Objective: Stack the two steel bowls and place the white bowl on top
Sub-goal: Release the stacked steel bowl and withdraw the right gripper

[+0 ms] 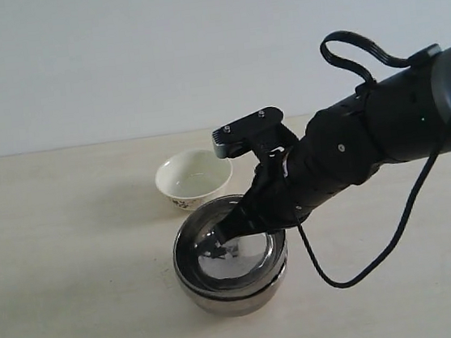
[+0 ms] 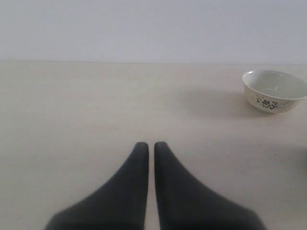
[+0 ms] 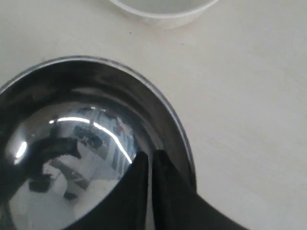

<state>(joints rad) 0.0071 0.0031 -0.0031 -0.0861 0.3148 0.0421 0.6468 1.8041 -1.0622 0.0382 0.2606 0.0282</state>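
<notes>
Observed on a pale table (image 1: 75,276) before a plain wall (image 1: 115,59).

Steel bowls: one is nested inside the other, near the middle of the table. The upper steel bowl (image 1: 256,257) sits upright in the lower steel bowl (image 1: 241,302), whose shiny side and rim show just below the upper rim. The right wrist view shows the mirror-like inside of the upper steel bowl (image 3: 72,96) and reflections only, no contents.

White bowl: the white bowl (image 1: 194,177) stands upright on the table just behind the steel pair and slightly left, close to them. I cannot tell whether the rims touch. It is empty, with a dark floral mark on its outer side. It also shows in the left wrist view (image 2: 273,91) and, partly, in the right wrist view (image 3: 163,12).

Right arm: it reaches in from the right, and a black cable (image 1: 395,223) hangs in a loop below it. The right gripper (image 1: 216,247) dips inside the upper steel bowl. In its own view (image 3: 148,158) its fingers are drawn together with only a sliver between them, and they grip nothing. The bowl's rim passes beside them, not between them.

Left arm: it is out of the exterior view. The left gripper (image 2: 151,146) is over bare table (image 2: 72,105), well apart from the white bowl. Its fingers are all but closed, with a thin gap between them and nothing held.
</notes>
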